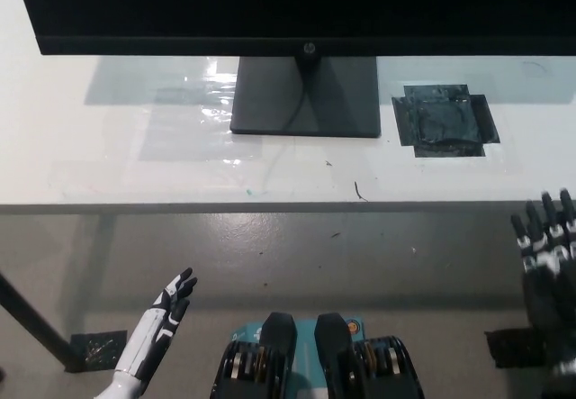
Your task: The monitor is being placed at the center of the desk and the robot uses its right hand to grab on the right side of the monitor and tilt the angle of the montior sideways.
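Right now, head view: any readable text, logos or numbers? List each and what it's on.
"hp": small round logo on the monitor, centred on its lower bezel, only just legible.
Dark tape patch on the desk: no print visible.
Small dark patch on the floor, lower left: too small to tell whether it carries any text.
Nothing else readable.
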`<control>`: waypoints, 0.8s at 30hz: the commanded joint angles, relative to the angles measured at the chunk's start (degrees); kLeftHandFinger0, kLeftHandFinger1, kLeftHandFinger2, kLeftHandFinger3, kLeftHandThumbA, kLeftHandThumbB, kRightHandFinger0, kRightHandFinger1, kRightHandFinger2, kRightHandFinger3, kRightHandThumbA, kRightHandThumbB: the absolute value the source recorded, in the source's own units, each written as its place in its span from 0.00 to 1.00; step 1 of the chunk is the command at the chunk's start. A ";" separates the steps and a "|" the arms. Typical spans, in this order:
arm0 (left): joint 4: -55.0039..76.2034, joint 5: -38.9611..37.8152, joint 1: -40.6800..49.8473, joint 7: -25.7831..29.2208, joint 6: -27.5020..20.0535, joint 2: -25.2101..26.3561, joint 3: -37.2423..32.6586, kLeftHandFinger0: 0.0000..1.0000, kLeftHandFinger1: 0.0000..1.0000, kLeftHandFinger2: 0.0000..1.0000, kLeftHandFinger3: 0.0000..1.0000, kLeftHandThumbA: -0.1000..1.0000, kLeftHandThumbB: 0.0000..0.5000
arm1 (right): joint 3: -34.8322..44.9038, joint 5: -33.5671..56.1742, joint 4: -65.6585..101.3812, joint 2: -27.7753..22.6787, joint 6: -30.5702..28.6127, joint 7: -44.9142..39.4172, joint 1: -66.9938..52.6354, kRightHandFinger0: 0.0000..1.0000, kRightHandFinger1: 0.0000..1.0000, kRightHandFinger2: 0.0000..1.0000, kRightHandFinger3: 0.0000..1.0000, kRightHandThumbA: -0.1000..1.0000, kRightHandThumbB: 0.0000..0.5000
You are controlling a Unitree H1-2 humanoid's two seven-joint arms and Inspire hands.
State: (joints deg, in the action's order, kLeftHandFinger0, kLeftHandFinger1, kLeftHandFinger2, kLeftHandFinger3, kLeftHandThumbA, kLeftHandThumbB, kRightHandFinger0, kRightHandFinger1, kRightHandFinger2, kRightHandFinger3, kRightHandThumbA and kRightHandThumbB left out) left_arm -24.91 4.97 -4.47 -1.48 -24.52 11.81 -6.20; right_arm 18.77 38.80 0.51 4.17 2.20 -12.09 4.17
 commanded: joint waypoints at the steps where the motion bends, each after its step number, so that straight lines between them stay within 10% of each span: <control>1: 0.63 -0.40 -1.74 0.63 -2.40 1.24 0.55 1.00 1.00 1.00 1.00 1.00 0.48 | -16.22 -24.53 35.50 4.31 -28.72 -19.16 -13.65 1.00 1.00 1.00 1.00 1.00 0.64; 6: 0.79 -1.11 -1.33 0.12 -2.40 1.09 0.65 1.00 1.00 1.00 1.00 1.00 0.47 | -14.15 -32.90 21.23 5.34 -29.13 -12.66 -12.48 1.00 1.00 1.00 1.00 1.00 0.51; 16: 1.58 -0.37 -0.99 0.53 -2.40 1.38 0.62 1.00 1.00 1.00 1.00 1.00 0.47 | -17.82 -42.56 -11.53 -3.42 -29.13 5.73 -2.97 1.00 1.00 1.00 1.00 1.00 0.56; 24: 1.74 -0.65 -1.33 0.17 -2.40 1.42 0.60 1.00 1.00 1.00 1.00 1.00 0.52 | -18.47 -39.84 -21.23 -5.65 -29.13 4.40 0.25 1.00 1.00 1.00 1.00 1.00 0.65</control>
State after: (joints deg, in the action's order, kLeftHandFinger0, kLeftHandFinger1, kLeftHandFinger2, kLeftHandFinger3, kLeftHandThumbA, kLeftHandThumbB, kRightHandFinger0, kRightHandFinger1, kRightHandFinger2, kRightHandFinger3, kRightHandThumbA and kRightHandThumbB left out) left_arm -25.56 4.95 -4.44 -1.48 -24.55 11.84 -6.12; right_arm 3.33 10.58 -15.44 0.69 -15.12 -10.99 0.64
